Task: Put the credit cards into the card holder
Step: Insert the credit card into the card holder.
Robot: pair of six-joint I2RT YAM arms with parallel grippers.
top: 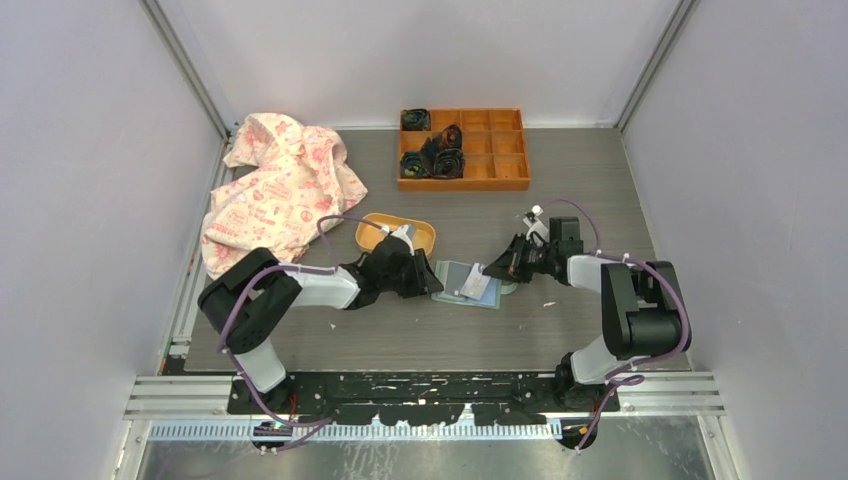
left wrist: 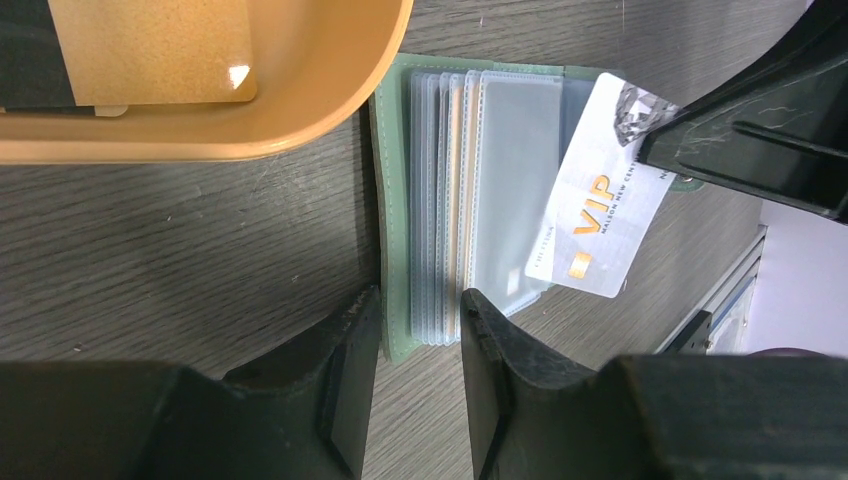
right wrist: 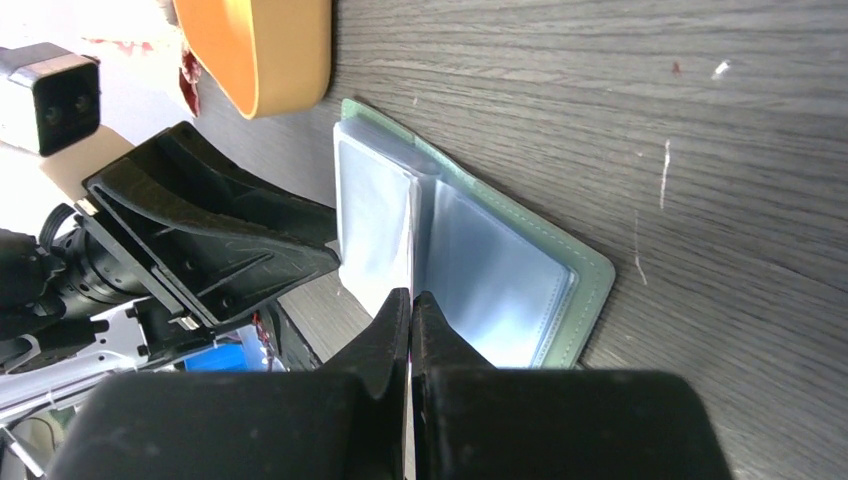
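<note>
around pale mint-green folding card holder [left wrist: 395, 200] | far-left: yellow-orange oval plastic dish [top: 425, 230] blocks | left: left gripper [left wrist: 418, 305] | right: right gripper [right wrist: 410, 297], white plastic card [left wrist: 600, 210] | near: bare grey wood-grain table [top: 420, 335], free

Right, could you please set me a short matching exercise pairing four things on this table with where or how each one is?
Things:
1. VIP card
2. card holder
3. compartment tray
4. patterned cloth

Places or states:
A. crumpled at the far left
B. lying open beside the yellow dish
C. pinched in the right hand
D. at the far edge, dark items in some compartments

Pairs: 1-C, 2-B, 3-D, 4-A
</note>
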